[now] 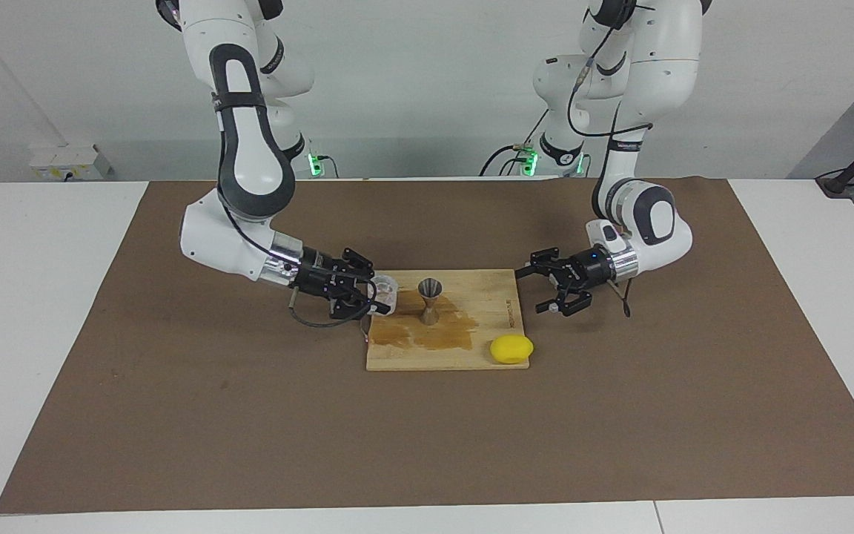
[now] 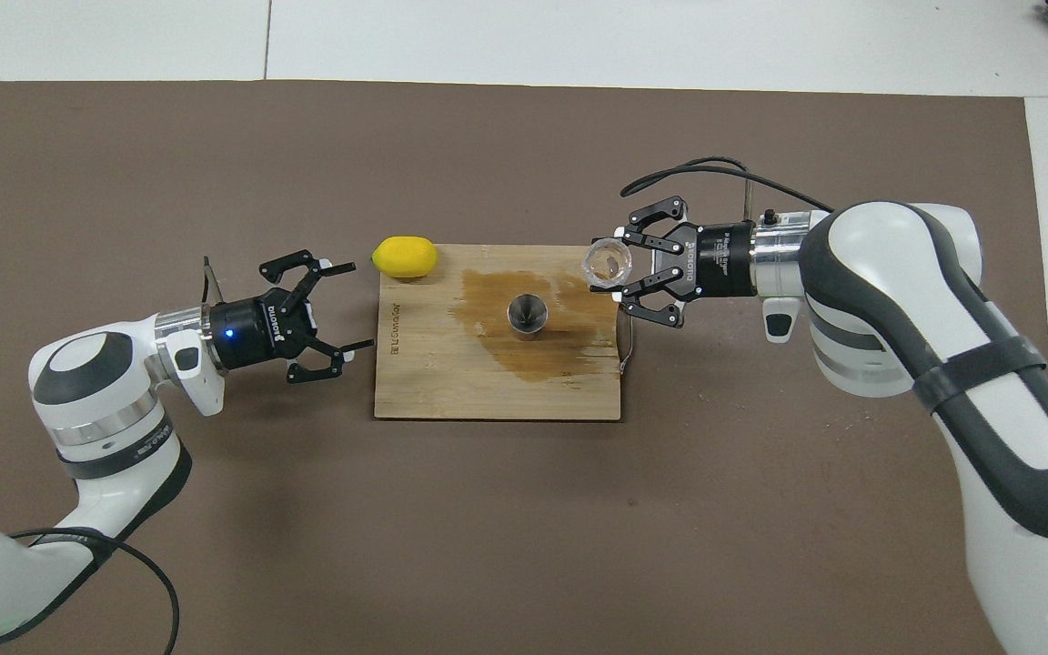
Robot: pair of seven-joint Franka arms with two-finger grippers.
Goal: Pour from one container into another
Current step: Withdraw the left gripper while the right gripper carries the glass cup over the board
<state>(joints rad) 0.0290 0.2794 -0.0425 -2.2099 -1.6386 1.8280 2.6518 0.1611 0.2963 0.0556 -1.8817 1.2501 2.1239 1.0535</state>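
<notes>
Facing view first, going across it from one side to the other. My right arm comes down from the top and bends low over the brown mat. Its hand, the right gripper, is closed tight on the glass cup. The cup is small and clear. It is held up in the air, over the corner of the wooden board at the right arm's end. In the overhead view I can look down into the glass cup, and I see a little brown stuff in it. The right gripper has a finger on each side of the cup.

Next comes the board. A big brown wet patch is spread on it. The steel jigger stands up straight in the middle of the board, right on the wet patch. It is apart from the cup. From above, the steel jigger shows its round open top.

A yellow lemon lies at the board's corner toward the left arm's end, touching the edge.

Last is my left arm. The left gripper is just off the board, over the mat. Its fingers are spread wide and hold nothing. From above, the left gripper is beside the board's short edge, near the lemon.
</notes>
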